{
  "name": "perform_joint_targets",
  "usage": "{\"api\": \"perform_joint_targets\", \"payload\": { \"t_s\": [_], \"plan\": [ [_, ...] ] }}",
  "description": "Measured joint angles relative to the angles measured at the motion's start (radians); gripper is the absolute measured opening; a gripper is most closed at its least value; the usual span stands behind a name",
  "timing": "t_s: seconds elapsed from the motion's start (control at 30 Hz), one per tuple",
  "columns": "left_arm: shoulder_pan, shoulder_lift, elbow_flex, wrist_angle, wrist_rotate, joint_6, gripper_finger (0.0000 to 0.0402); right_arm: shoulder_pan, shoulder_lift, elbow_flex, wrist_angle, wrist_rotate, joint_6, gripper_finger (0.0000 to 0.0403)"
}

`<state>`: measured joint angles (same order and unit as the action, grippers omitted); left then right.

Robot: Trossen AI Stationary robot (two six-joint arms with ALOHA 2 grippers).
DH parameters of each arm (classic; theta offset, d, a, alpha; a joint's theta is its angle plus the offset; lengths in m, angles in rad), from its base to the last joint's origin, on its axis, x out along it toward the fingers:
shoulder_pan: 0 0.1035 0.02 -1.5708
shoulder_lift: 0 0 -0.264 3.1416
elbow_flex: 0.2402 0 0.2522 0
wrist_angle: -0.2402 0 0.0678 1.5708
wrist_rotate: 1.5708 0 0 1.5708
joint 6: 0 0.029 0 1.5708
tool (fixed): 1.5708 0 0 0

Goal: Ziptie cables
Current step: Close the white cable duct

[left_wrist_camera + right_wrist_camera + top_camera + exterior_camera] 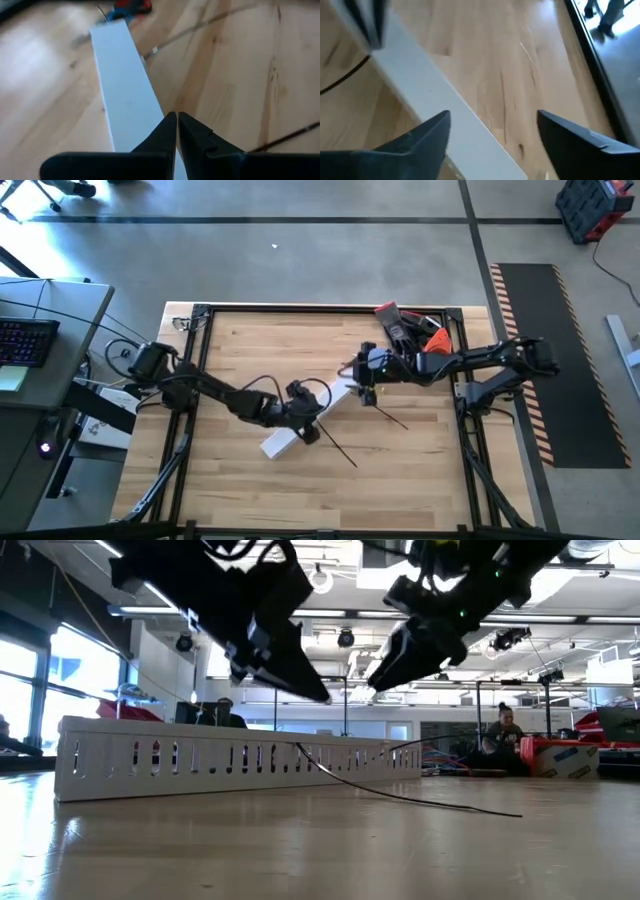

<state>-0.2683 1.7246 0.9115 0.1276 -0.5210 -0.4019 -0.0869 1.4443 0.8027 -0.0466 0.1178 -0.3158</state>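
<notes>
No label or writing can be read on anything here.

The left gripper (177, 125) hangs well above the middle of the white channel (122, 95), its fingers (162, 132) pressed together with nothing between them. The left wrist view shows the channel's smooth lid running away from those fingertips, and a thin black ziptie (287, 137) lying on the wood just to one side of them; another dark thin line (200, 27) crosses the table farther off, though whether it is a ziptie or a wire cannot be told there.

The right gripper (492, 130) hovers over the channel's far end, its fingers (427, 132) spread wide and empty, the white channel passing under one of them and bare wood showing between the two.

The high view alone gives the whole layout: both arms meeting mid-table (240, 340) over the slanted channel (300, 425), zipties (335, 450) lying on the wood beside the left gripper (308, 428) and below the right gripper (362, 388), and a clutter of red, orange and black items (410, 330) at the table's far edge.

The low view alone shows the slots along the channel's side wall (230, 762) and a dark strip (400, 795) trailing from it across the table. The cables cannot be picked out with confidence in any view.
</notes>
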Motion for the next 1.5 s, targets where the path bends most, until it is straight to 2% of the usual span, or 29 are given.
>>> {"api": "perform_joint_targets", "payload": {
  "t_s": [0.1,0.23,0.33,0.37,0.43,0.5,0.6,0.67,0.77,0.83,0.93,1.0,1.07,1.13,1.17,1.27,1.37,1.43,1.5],
  "plan": [
    [-0.011,0.042,0.0,0.007,0.006,-0.036,0.0001,-0.043,0.013,-0.064,0.109,-0.02,0.096,0.0219],
    [-0.039,0.081,0.0,0.006,-0.004,-0.068,0.0,-0.089,0.086,-0.143,0.182,-0.021,0.228,0.0108],
    [-0.072,0.048,0.022,-0.042,-0.041,-0.072,0.0,-0.111,0.159,-0.156,0.202,-0.017,0.258,0.0029],
    [-0.085,0.024,0.034,-0.077,-0.067,-0.085,0.0,-0.114,0.175,-0.156,0.211,-0.017,0.254,0.0015],
    [-0.11,-0.029,0.054,-0.187,-0.12,-0.135,0.0,-0.115,0.19,-0.15,0.215,-0.005,0.248,0.0013],
    [-0.132,-0.078,0.062,-0.337,-0.127,-0.231,0.0,-0.115,0.193,-0.132,0.205,0.002,0.247,0.0022],
    [-0.171,-0.12,0.058,-0.596,-0.07,-0.471,0.0,-0.117,0.191,-0.082,0.183,0.003,0.184,0.0028],
    [-0.213,-0.121,0.04,-0.692,-0.028,-0.639,0.0,-0.122,0.195,-0.046,0.18,0.008,0.123,0.0028],
    [-0.291,-0.085,-0.014,-0.594,0.007,-0.8,0.0,-0.125,0.198,0.007,0.243,0.016,0.075,0.0022],
    [-0.335,-0.042,-0.042,-0.434,-0.004,-0.853,0.0,-0.125,0.197,0.036,0.254,0.031,0.046,0.002],
    [-0.37,0.058,-0.058,-0.119,-0.079,-0.888,0.0,-0.1,0.167,0.05,0.245,0.087,0.025,0.0018],
    [-0.368,0.154,-0.054,0.153,-0.117,-0.836,0.0,-0.071,0.112,0.05,0.246,0.126,0.019,0.0018],
    [-0.342,0.26,-0.022,0.428,-0.108,-0.674,0.0,-0.039,0.035,0.042,0.221,0.162,0.02,0.0018],
    [-0.311,0.322,0.012,0.585,-0.06,-0.511,0.0,-0.006,-0.043,0.031,0.174,0.168,0.036,0.0018],
    [-0.296,0.332,0.025,0.597,-0.044,-0.466,0.0,0.01,-0.079,0.028,0.143,0.165,0.058,0.0018],
    [-0.264,0.298,0.035,0.516,-0.047,-0.383,0.0,0.055,-0.175,0.019,0.03,0.127,0.164,0.0018],
    [-0.245,0.194,0.036,0.354,-0.121,-0.299,0.0,0.104,-0.215,-0.002,-0.08,0.039,0.28,0.0018],
    [-0.233,0.1,0.037,0.195,-0.203,-0.259,0.0,0.154,-0.214,-0.044,-0.081,-0.015,0.343,0.0018],
    [-0.205,0.008,0.037,0.047,-0.29,-0.228,0.0,0.215,-0.201,-0.102,-0.011,-0.048,0.407,0.0018]
  ]
}}
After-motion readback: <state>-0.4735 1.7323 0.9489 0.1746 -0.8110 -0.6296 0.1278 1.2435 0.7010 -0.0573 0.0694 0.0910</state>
